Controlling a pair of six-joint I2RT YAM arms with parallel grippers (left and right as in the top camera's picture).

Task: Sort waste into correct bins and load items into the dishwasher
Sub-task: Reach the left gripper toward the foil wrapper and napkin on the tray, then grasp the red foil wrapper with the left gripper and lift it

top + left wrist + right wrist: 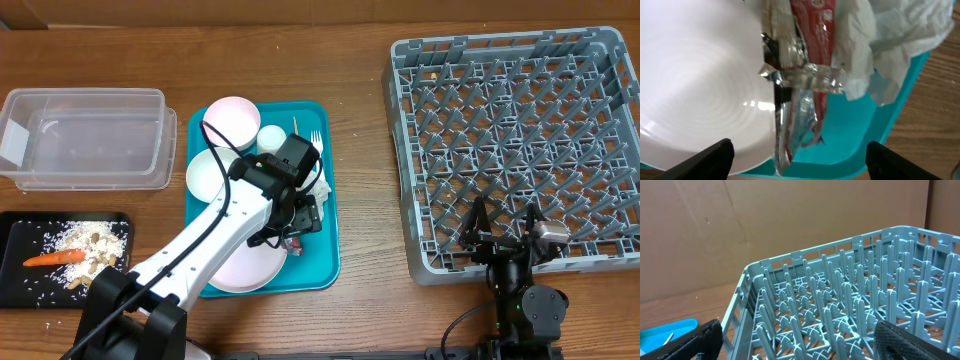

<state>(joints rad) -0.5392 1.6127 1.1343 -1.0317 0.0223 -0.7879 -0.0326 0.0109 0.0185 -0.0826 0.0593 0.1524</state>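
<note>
My left gripper (299,226) (800,167) is open above the teal tray's right side, its fingers wide on either side of the red-and-white snack wrapper (807,75) (293,244). The wrapper lies against the pale-pink plate (700,90) (248,268), with crumpled white napkins (890,35) (322,182) beside it. The grey dish rack (515,140) (850,300) stands at the right. My right gripper (503,228) (800,345) is open and empty at the rack's front edge. The clear tub (85,135) is empty. The black tray (20,285) holds the carrot piece (55,258) and rice scraps (90,240).
The teal tray (325,262) (860,135) also carries a pinkish bowl (232,120), a white bowl (208,172), a white cup (272,137), a white fork (315,138) and a thin stick (295,124). A few rice grains lie on the wood near the black tray.
</note>
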